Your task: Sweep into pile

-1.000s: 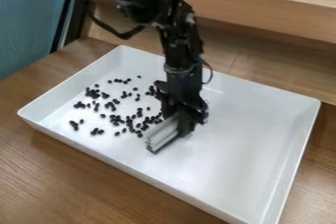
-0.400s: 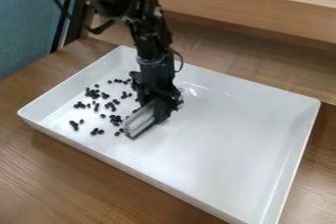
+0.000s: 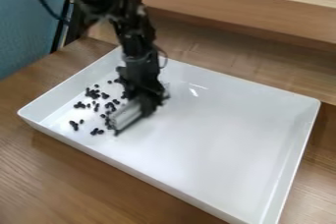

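The black two-finger gripper (image 3: pixel 143 104) has its jaws pinching a long, pale grey block (image 3: pixel 126 115), low in the big, white, shallow tray (image 3: pixel 223 139) on the brown wooden counter (image 3: pixel 72 174). Little black beans (image 3: pixel 93 93) lie scattered in the tray, some right by the block.

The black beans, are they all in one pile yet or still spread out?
Spread out: the black beans lie in loose clumps and singles on the white tray.

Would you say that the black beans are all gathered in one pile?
No, the black beans lie in several separate clusters in the white tray.
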